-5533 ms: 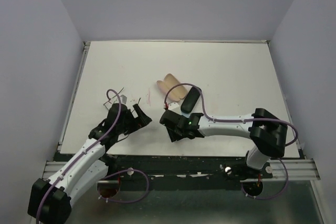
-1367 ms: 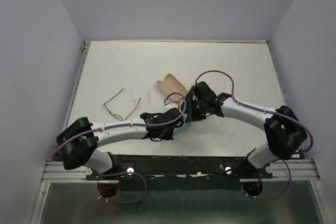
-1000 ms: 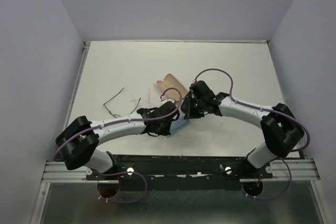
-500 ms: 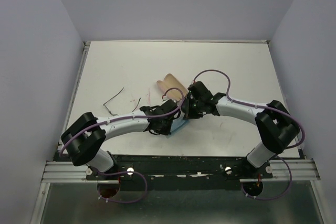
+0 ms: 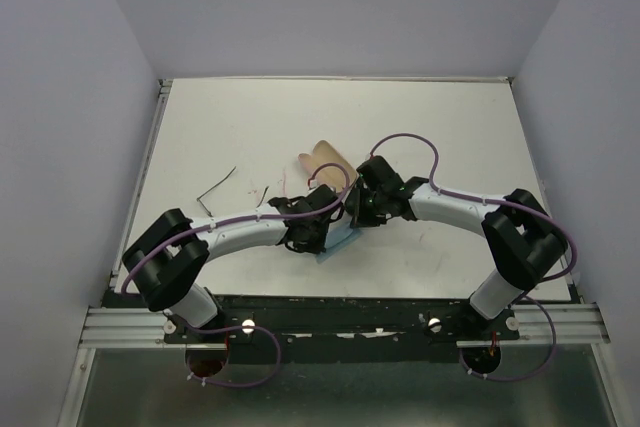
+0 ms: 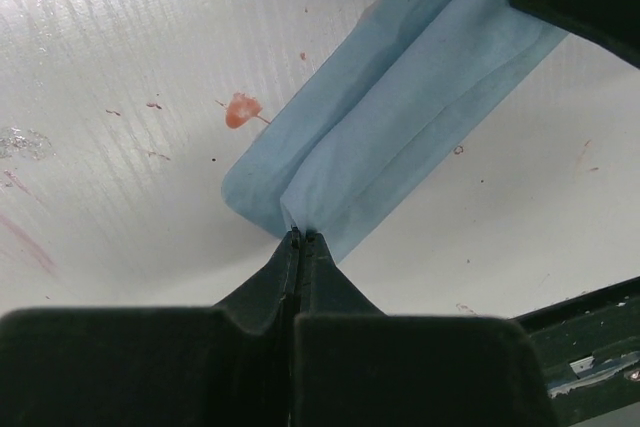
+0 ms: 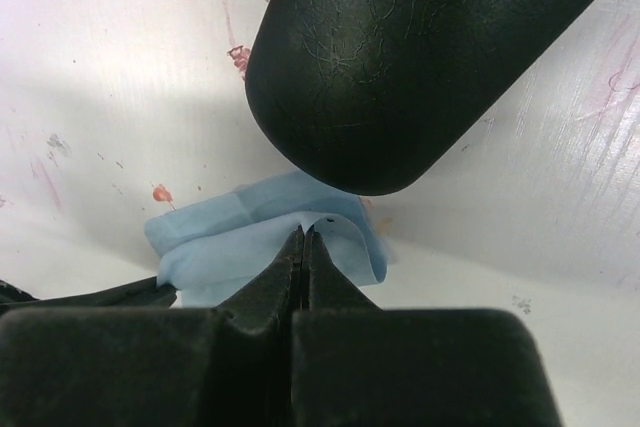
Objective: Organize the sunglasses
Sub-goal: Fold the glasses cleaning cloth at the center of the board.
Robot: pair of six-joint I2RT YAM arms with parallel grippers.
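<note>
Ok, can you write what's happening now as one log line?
left gripper: shut on blue cloth | right gripper: shut on blue cloth | black case: next to cloth

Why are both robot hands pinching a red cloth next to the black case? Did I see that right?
Not quite. The cloth is light blue, not red, as the left wrist view shows. The rest holds: the left hand and the right hand both pinch that cloth next to the black case.
</note>
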